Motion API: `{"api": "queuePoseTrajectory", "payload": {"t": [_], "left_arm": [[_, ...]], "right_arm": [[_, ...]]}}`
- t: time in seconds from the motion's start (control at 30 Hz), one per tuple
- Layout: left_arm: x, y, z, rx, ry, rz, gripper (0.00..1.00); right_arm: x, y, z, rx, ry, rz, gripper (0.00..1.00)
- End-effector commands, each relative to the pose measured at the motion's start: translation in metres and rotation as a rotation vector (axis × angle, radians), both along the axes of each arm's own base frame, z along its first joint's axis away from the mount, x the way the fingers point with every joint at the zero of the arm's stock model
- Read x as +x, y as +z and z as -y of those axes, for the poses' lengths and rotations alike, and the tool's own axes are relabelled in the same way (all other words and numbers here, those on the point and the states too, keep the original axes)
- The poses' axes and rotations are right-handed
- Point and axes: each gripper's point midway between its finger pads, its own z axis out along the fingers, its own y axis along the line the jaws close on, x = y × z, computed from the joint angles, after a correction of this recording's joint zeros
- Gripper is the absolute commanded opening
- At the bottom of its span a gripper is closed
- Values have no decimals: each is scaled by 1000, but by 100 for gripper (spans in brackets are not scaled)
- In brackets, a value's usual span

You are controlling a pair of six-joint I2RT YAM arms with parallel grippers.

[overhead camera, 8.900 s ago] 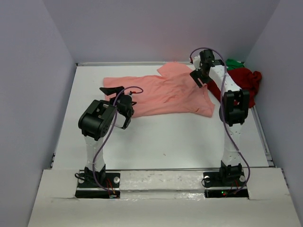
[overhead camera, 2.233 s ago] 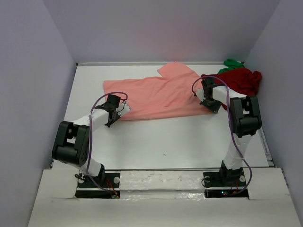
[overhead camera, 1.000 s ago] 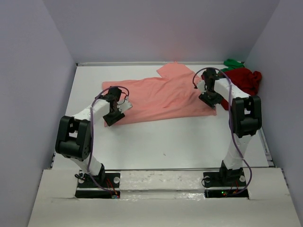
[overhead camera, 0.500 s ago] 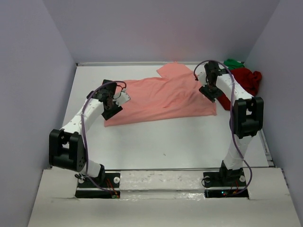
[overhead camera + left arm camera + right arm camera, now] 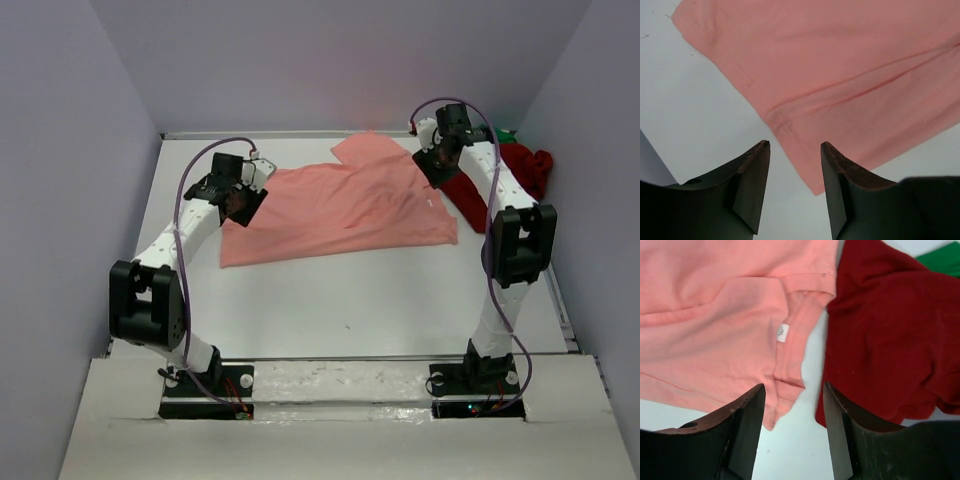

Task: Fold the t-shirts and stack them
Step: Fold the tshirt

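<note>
I see a white table [image 5: 350, 300] boxed in by plain pale lavender walls [image 5: 340, 60] on three sides, evenly lit.

White table [image 5: 350, 300]; three t-shirts [image 5: 340, 205] atop.

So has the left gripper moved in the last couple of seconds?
Yes. The left gripper has moved toward the far edge of the table, a short way along the left side of the salmon-pink t-shirt.

the top view looks down from above and behind the table's [image 5: 350, 300] near edge, taking in all of it. both wrist views hang close over the salmon-pink t-shirt [image 5: 340, 205] it also shows: left at its left-edge end, right seemingly at its collar.
</note>
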Motion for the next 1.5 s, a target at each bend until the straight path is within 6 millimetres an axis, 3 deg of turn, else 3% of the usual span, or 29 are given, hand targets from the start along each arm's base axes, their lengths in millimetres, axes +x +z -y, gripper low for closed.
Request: {"api": "queuePoseTrajectory", "payload": {"t": [0.0,0.17,0.3,0.37,0.4,0.47,0.67,1.1,1.47], "left_arm": [[22,-7,1,-65,93,23,57],[26,-2,-16,-72,136,50,57],[25,-2,-21,-73,154,60,57],[22,-9,-22,-72,158,41,57],[20,-10,-22,-73,159,40,57],[17,-15,-22,-70,158,31,57],[11,-17,-23,-65,154,28,57],[5,-12,-25,-66,150,45,58],[2,-8,-23,-75,138,49,58]], "right_arm": [[10,-14,-27,125,32,-16,54],[17,-33,-39,179,53,-52,52],[23,-34,-56,236,96,-61,49],[23,-27,-75,268,140,-78,48],[17,-36,-83,280,154,-126,48],[20,-26,-100,280,202,-112,48],[16,-26,-135,246,281,-109,48],[3,-81,-145,238,282,-240,47],[-7,-92,-136,207,262,-274,46]]}}
